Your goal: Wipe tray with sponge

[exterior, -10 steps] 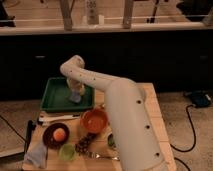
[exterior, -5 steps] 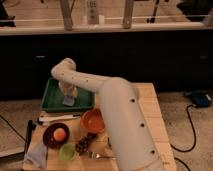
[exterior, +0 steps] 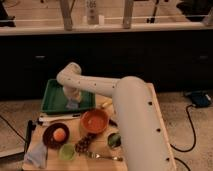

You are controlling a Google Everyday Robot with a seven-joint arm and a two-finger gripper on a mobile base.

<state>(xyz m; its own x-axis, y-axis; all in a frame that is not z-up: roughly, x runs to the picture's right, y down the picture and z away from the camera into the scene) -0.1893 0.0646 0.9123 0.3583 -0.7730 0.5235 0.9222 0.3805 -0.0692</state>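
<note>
Over the green tray [exterior: 54, 97], at the far left part of the table [exterior: 155, 107], the gripper [exterior: 71, 96] is pointing down, and under it I see a pale bluish thing which I take for the sponge [exterior: 73, 104]. It lies on the tray floor, a bit to the right of the middle. How the jaws stand I cannot tell from where I am; the sponge moves along with them, so it seems to be held.

The risks, as I judge them. If the sponge is only loosely held, a sideways stroke may leave it behind, and then the jaws would scrape the bare tray. If the arm pushes too hard toward the near rim, the whole tray may slide on the table and knock the long utensil [exterior: 59, 118] just beside it, or the orange bowl [exterior: 94, 121] near its corner. The dark bowl with the orange fruit [exterior: 56, 135] and the small green cup [exterior: 67, 151] stand further off, so they are in less danger. A stroke too long could also carry the sponge over the rim.
</note>
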